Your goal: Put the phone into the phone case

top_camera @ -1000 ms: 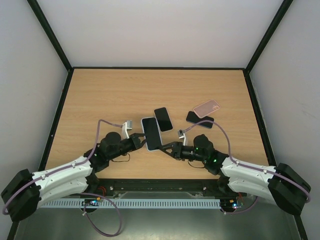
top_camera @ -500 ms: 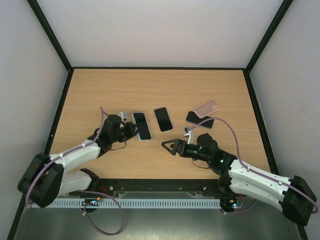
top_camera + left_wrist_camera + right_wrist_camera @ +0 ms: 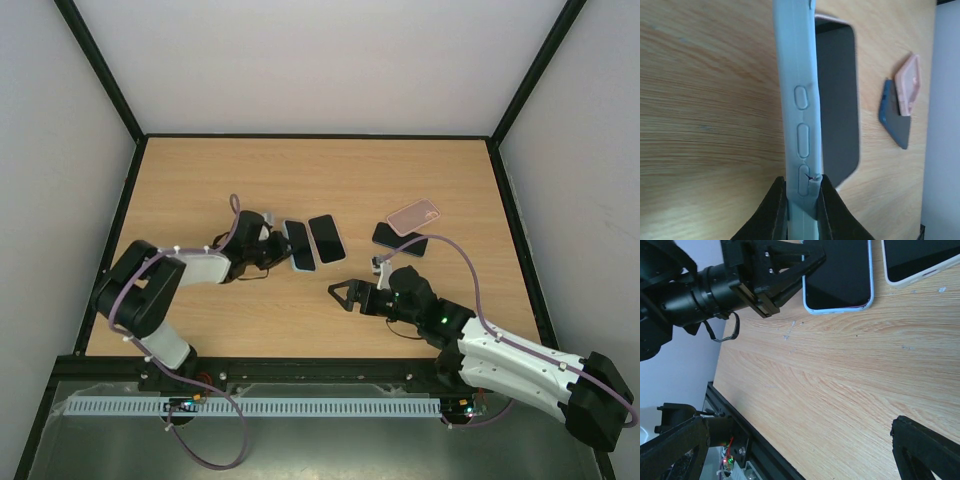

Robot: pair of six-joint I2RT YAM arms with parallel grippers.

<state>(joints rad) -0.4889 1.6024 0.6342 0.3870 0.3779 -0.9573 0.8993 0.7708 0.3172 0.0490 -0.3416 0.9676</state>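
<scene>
A phone in a light-blue case [image 3: 300,245] is at mid-table, and my left gripper [image 3: 275,248] is shut on its left long side. The left wrist view shows this case [image 3: 796,75] edge-on, side buttons facing the camera, pinched between the fingers of the left gripper [image 3: 802,192]. The right wrist view shows its black screen [image 3: 837,277] inside the blue rim. My right gripper [image 3: 342,294] is open and empty, nearer the front and apart from the phone. Both right fingertips show clearly.
A second phone with a pale rim [image 3: 326,238] lies just right of the held one. At the back right a pink transparent case [image 3: 413,214] rests partly on a dark blue phone [image 3: 400,239]. The table's black front rail [image 3: 735,430] runs below my right gripper.
My right gripper opened wider and drew back slightly from the blue-cased phone. My left arm carried the phone away from the front, ending beside the second phone.
</scene>
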